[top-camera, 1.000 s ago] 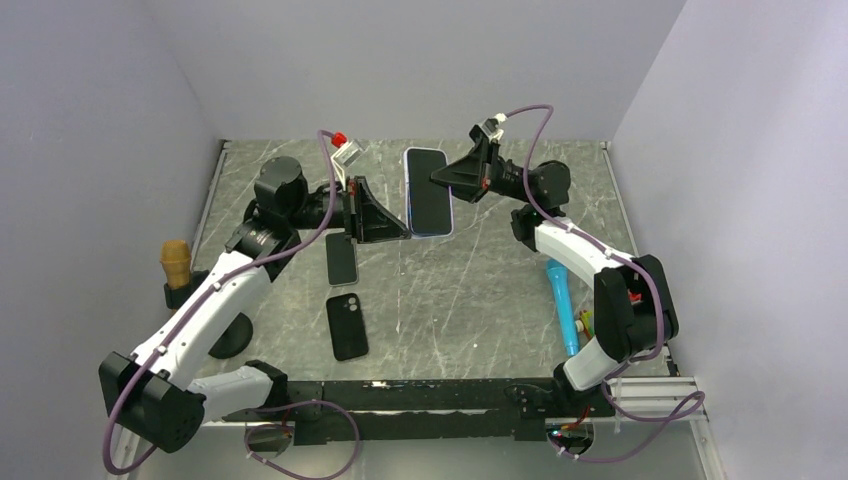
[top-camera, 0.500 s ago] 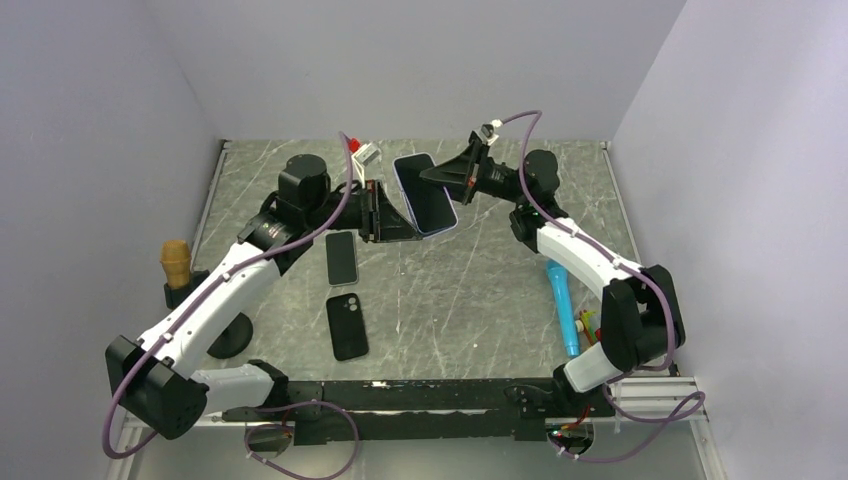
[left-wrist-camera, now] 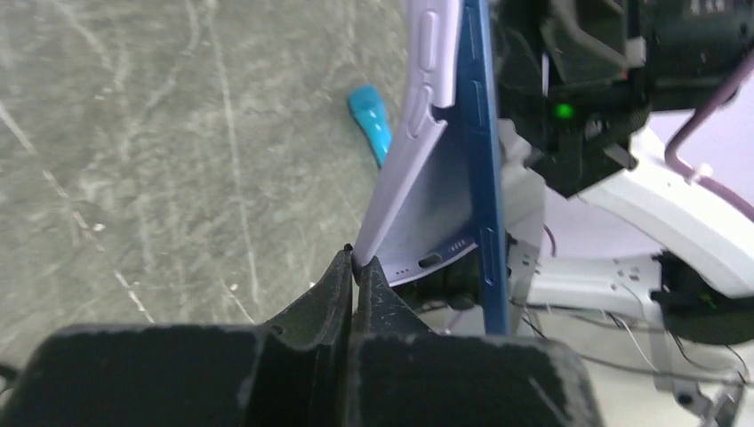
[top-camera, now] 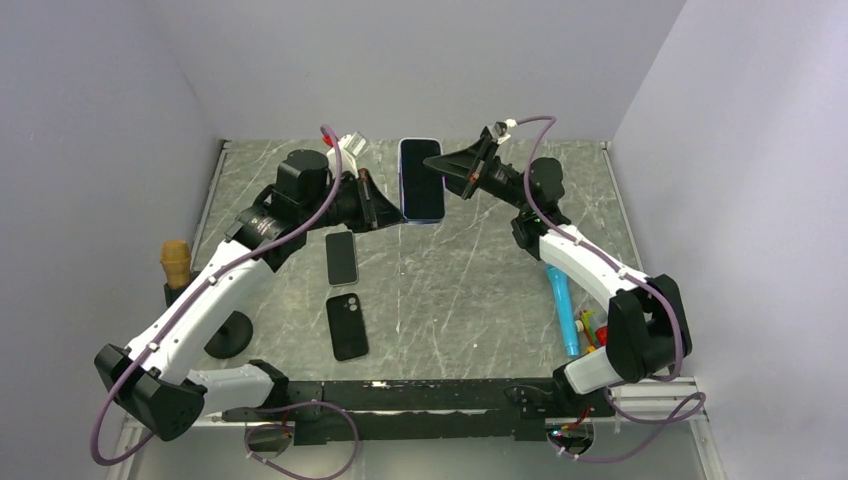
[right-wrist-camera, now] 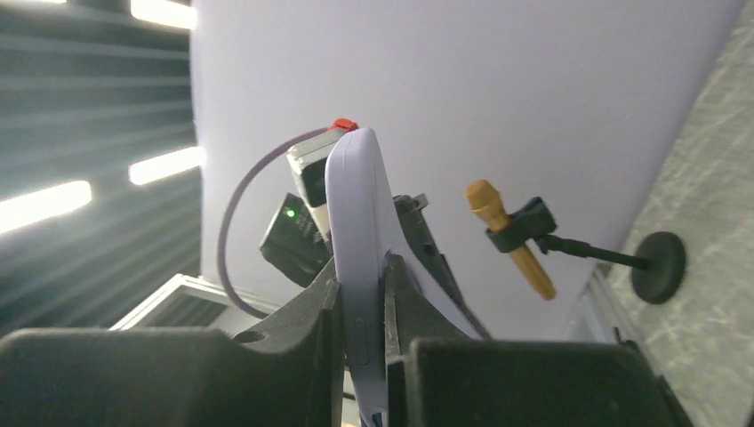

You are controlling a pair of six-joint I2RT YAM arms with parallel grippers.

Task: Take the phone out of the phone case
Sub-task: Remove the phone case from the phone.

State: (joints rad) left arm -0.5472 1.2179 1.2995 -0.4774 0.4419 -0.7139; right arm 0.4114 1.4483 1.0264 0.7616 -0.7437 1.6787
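A blue phone [top-camera: 423,178] in a lilac case is held upright in the air between both arms above the far middle of the table. My left gripper [top-camera: 396,216] is shut on the case's lower left corner. In the left wrist view the fingertips [left-wrist-camera: 356,263] pinch the lilac case [left-wrist-camera: 418,169], which is peeled away from the blue phone edge [left-wrist-camera: 480,133] at that corner. My right gripper [top-camera: 433,162] is shut across the phone's upper right side. In the right wrist view its jaws [right-wrist-camera: 360,289] clamp the cased phone [right-wrist-camera: 356,205] edge-on.
A light-framed, dark-screened phone [top-camera: 342,257] and a black phone [top-camera: 347,326] lie on the marble table left of centre. A teal tool [top-camera: 560,300] lies at the right by the right arm. A brown-headed microphone [top-camera: 176,262] on a round black base [top-camera: 230,335] stands at the left edge.
The phone has swung from a tilt back to upright. My left gripper has moved up to the case's lower left corner, and the right gripper still holds the phone's upper right side.
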